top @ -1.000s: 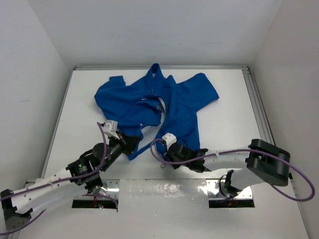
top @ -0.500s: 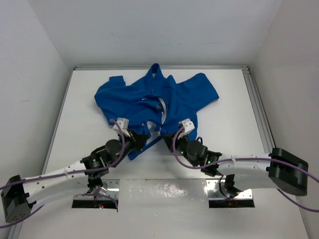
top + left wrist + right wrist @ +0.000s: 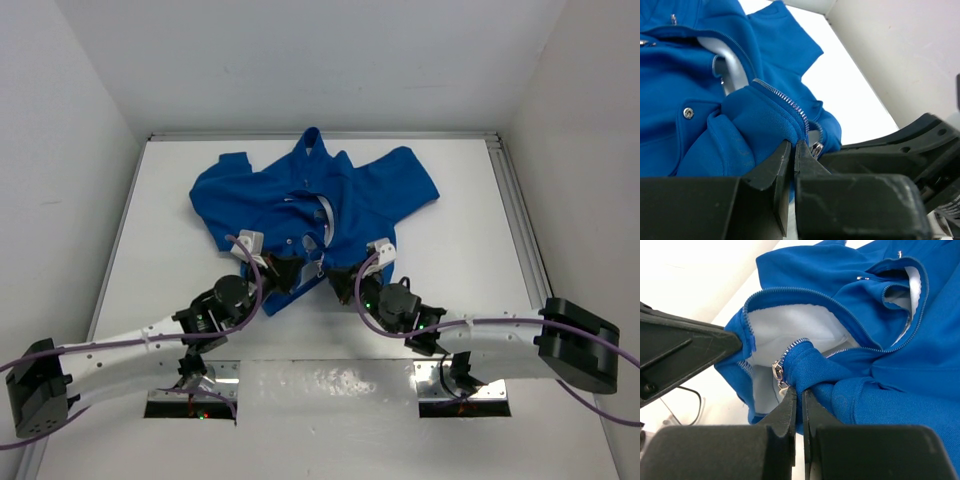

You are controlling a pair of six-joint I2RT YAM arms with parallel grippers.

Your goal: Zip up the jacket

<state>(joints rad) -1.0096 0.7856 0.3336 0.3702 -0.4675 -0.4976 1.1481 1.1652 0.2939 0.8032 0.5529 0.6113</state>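
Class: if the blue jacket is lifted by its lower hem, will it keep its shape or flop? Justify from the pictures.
Probably floppy: the jacket lies rumpled, and its fabric bunches where the right pincer pinches it. The zipper edge curves loosely, so it should sag too. Likely not slippery: the cloth looks matte.

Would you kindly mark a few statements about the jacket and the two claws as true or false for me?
1. The zipper of the jacket is fully closed. False: it gapes open, with pale lining showing.
2. The left claw pinches blue fabric by the zipper teeth. True.
3. The right claw hangs open above the table. False: it is shut on fabric.
4. The metal pull sits beside the right claw's grip. True.
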